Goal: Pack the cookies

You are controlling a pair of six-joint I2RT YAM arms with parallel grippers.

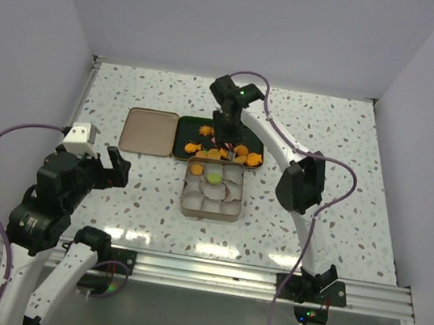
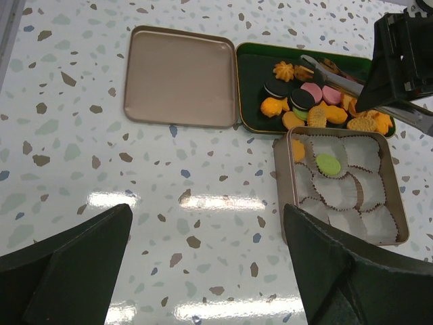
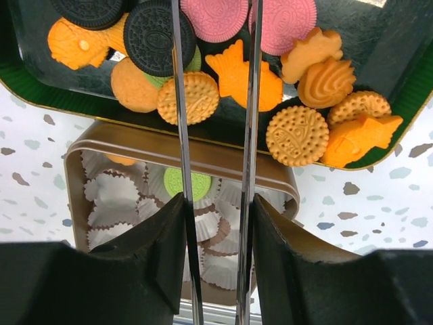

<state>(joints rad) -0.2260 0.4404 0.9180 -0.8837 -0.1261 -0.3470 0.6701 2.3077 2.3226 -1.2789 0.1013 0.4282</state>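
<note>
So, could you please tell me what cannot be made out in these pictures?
Right wrist view: the tongs run off the top edge, tips unseen.
Right wrist view: the right gripper covers part of the tin.
Top view: the cookies are too small to tell shapes.
Left wrist view: the right gripper hides the tray's right end.

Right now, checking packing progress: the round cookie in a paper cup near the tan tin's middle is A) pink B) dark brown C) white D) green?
D: the green cookie lies in a paper cup of the tan tin.
</note>
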